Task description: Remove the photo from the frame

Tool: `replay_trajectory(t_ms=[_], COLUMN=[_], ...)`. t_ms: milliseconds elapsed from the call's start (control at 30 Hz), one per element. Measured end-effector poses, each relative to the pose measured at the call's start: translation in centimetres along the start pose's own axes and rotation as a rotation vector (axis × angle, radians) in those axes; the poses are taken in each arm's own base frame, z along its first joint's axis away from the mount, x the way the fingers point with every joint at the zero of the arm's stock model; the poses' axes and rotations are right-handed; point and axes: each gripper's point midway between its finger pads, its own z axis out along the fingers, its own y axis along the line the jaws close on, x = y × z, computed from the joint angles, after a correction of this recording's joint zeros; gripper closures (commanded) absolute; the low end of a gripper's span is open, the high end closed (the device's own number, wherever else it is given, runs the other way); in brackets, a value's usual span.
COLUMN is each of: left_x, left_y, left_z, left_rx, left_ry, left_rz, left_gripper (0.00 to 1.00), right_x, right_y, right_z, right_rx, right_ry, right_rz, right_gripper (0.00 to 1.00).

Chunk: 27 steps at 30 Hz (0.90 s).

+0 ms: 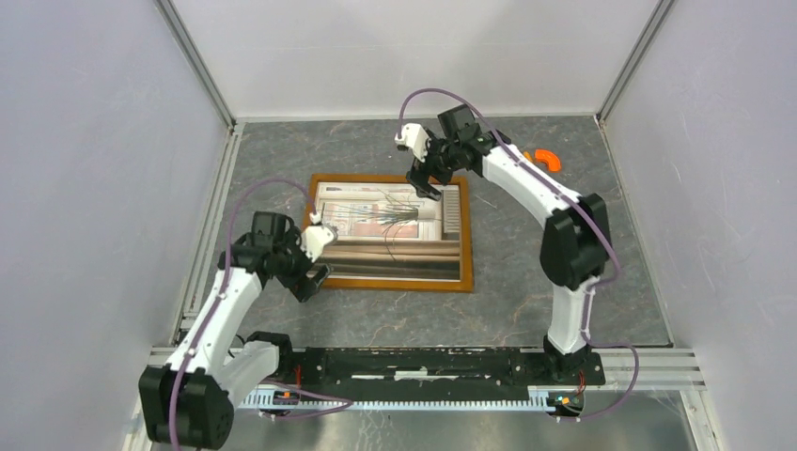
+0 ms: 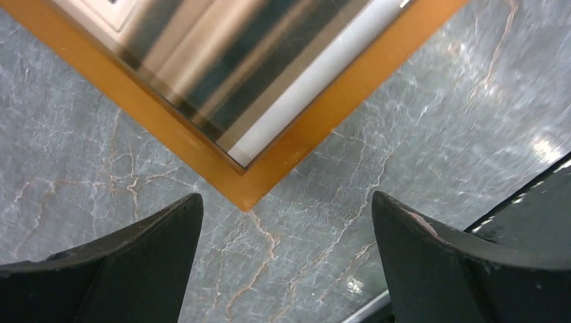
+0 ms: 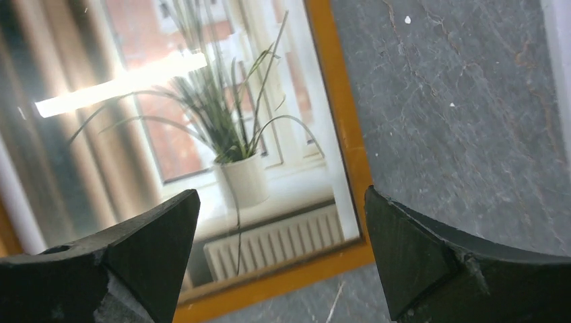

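Photo sits in the frame, flat on the table.

My top camera looks steeply down from above and behind me, taking in the whole frame at mid-picture. My left wrist camera hangs close over its lower-left corner and my right wrist camera close over its upper-right corner. Of the two, only the upper-right corner shows in the top view.

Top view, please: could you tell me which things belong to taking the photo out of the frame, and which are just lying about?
For the job:
- frame
- photo, inside the frame
- left fingers, open at the frame's corner
- right fingers, open over the photo

Lying about:
- orange piece, far right
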Motion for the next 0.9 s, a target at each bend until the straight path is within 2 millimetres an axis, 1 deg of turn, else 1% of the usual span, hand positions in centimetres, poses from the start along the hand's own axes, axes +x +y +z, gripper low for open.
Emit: replay_trajectory(t_ms=[67,167,233,333,367,400,467,667,733,867,900], left_x=[0.9,1.6,1.9,2.5,2.6,2.7,2.7,1.7,1.6,1.6,1.6], left_y=[-0.6,-1.2,-1.2,-1.2,-1.2,-1.2,-1.0,0.1,0.3,0.6,0.6], left_z=[0.6,1.4,1.9,2.9,3.1,3.4,3.7,4.3,4.6,5.2,5.3], left_rx=[-0.018,-0.042,-0.061,-0.088,-0.099,-0.108,-0.130,-0.190,-0.202,-0.219,-0.222], left_ry=[0.005,0.009,0.014,0.026,0.027,0.028,0.028,0.023,0.035,0.050,0.052], left_rz=[0.086,0.210,0.271,0.343,0.363,0.381,0.407,0.453,0.462,0.479,0.483], left_gripper=[0.00,0.00,0.00,0.00,0.00,0.00,0.00,0.00,0.00,0.00,0.00], right_x=[0.5,1.6,2.3,3.4,3.6,4.2,4.6,5.4,5.8,7.6,7.8], right_y=[-1.5,-2.8,-3.6,-4.4,-4.5,-4.9,-5.4,-7.0,-6.9,-6.4,-6.4], right_z=[1.8,4.8,6.3,7.9,8.3,8.7,9.2,10.5,11.1,12.3,12.5], right_rx=[-0.011,-0.045,-0.050,-0.050,-0.051,-0.046,-0.044,-0.047,-0.068,-0.108,-0.117], right_ry=[-0.008,-0.018,-0.020,-0.025,-0.025,-0.027,-0.040,-0.094,-0.108,-0.100,-0.108], right_rz=[0.061,0.154,0.196,0.245,0.255,0.277,0.296,0.364,0.392,0.446,0.450], right_gripper=[0.02,0.02,0.02,0.02,0.02,0.02,0.02,0.02,0.02,0.02,0.02])
